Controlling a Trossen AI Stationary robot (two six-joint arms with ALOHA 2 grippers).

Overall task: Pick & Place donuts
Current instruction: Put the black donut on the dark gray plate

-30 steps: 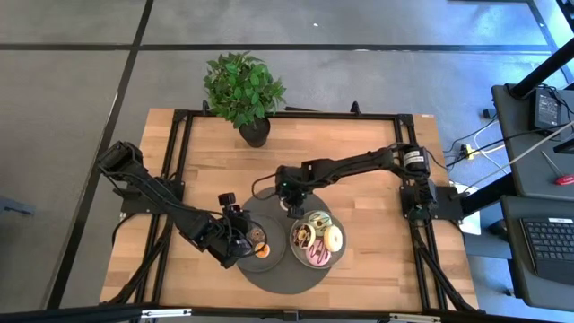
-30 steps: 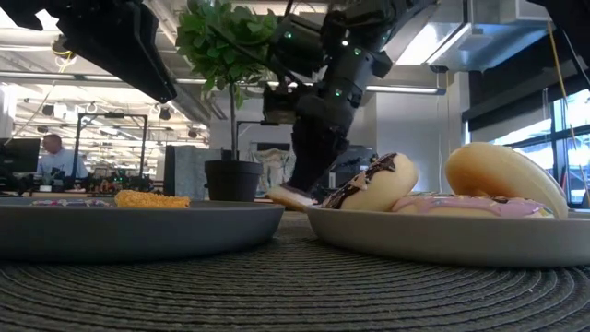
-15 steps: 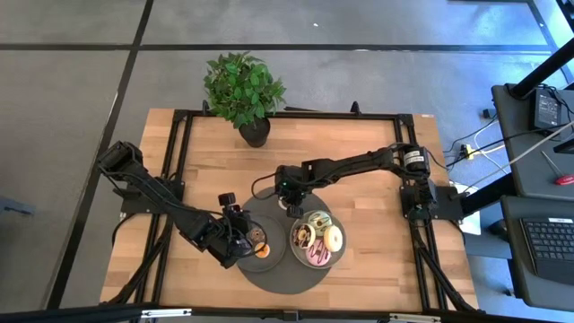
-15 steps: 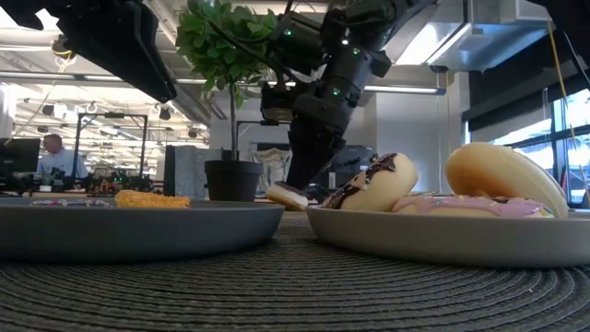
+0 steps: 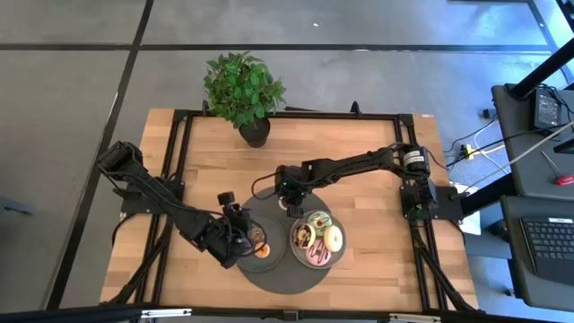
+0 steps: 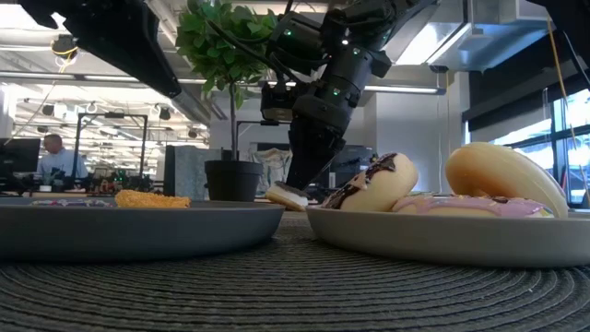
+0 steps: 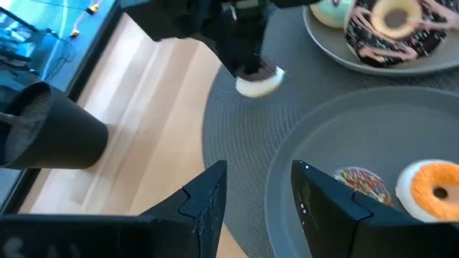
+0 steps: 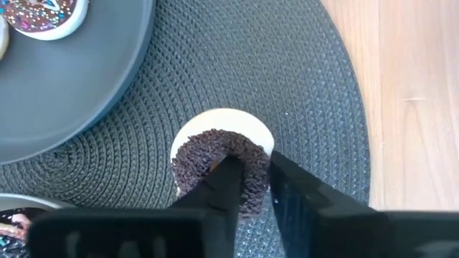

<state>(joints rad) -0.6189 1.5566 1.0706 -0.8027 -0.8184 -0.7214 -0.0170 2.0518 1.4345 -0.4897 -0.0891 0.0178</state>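
On the woven mat (image 8: 301,107), between the two grey plates and toward the potted plant (image 5: 244,90), the right gripper (image 8: 247,183) pinches the dark brown mini donut (image 8: 219,161); one finger passes into the centre hole, the other bears on the outer rim. The donut rests on or just above the mat; the low view does not settle which.

The left gripper (image 7: 258,193) hovers over the left plate (image 7: 337,143), fingers spread and empty, beside the sprinkled brown mini (image 7: 358,185) and the orange mini (image 7: 434,190). The right plate (image 5: 294,244) carries the larger iced donuts.

Handling, by judgement: the ring appears light, rigid and small. A hole-and-rim grip is appropriate, but the rough sprinkled top may shed grip if the ring tilts
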